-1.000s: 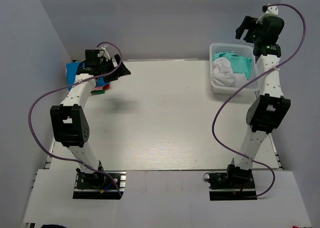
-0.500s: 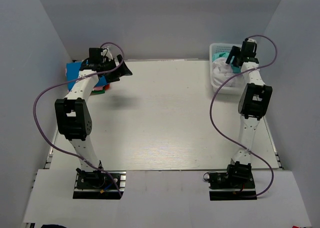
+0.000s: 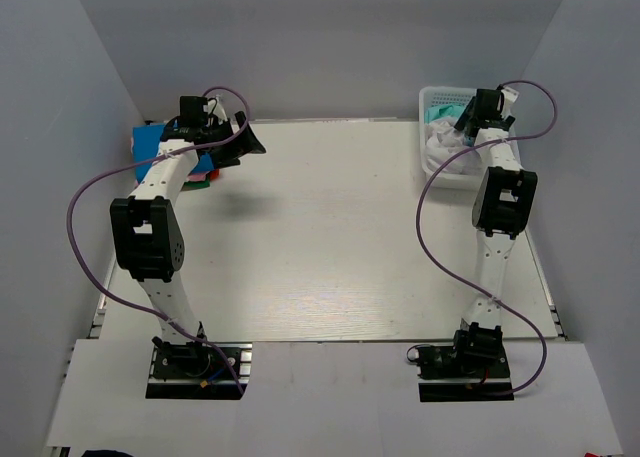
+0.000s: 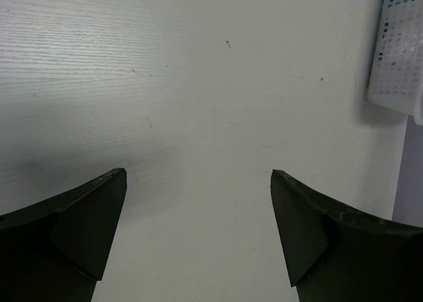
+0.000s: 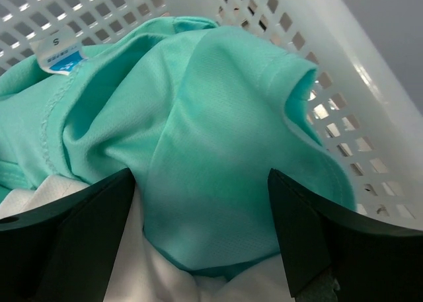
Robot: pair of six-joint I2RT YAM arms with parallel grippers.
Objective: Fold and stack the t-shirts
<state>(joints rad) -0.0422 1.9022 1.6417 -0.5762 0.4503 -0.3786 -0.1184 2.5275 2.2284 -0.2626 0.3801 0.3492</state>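
Right between the wide-spread jaws of my right pincer (image 5: 199, 176) sits a crumpled teal-green cloth t-shirt (image 5: 198, 104), down inside the white plastic lattice basket (image 5: 344, 71), soft white cloth shirt (image 5: 165, 285) peeking out underneath. Nothing gripped yet.

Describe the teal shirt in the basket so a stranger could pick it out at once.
Find the white lattice basket at the far right corner of the table. Inside, the teal-green t-shirt lies crumpled on top, a white size tag at its collar. Its colour sets it apart from the white t-shirt bunched against it.
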